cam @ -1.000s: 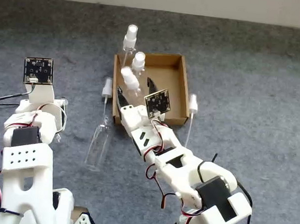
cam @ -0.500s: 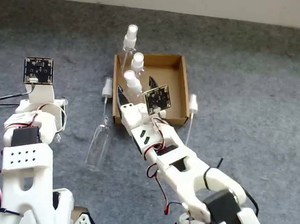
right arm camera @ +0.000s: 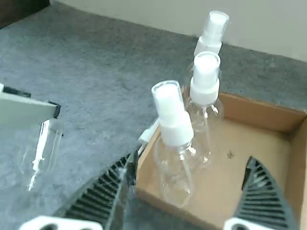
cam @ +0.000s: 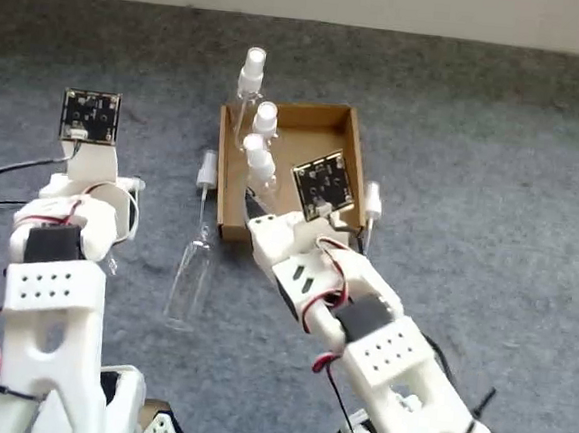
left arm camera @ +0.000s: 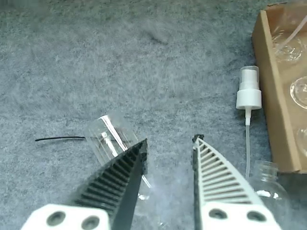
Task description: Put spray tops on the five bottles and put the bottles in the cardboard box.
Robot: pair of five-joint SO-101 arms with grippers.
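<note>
Three clear bottles with white spray tops stand in the cardboard box (cam: 310,143): a nearer one, a middle one and a farther one (right arm camera: 204,93) (cam: 266,120). The farther one stands in the box's far left corner. My right gripper (right arm camera: 189,167) is open, its fingers on either side of the nearer bottle without touching it. My left gripper (left arm camera: 169,142) is open above the carpet, beside a clear bottle (left arm camera: 109,137) lying down. An uncapped bottle (cam: 188,279) lies left of the box, a loose spray top (cam: 207,171) (left arm camera: 249,92) beyond it.
Another loose spray top (cam: 372,199) with its long tube lies against the box's right wall. A thin black wire (left arm camera: 60,139) lies on the grey carpet (cam: 494,172) near the left arm. The box wall (left arm camera: 271,98) is well to the right of the left gripper's white finger.
The right arm has lifted and drawn back a little, its wrist swinging right over the near wall. The left arm's wrist has shifted a little to the right and farther away.
</note>
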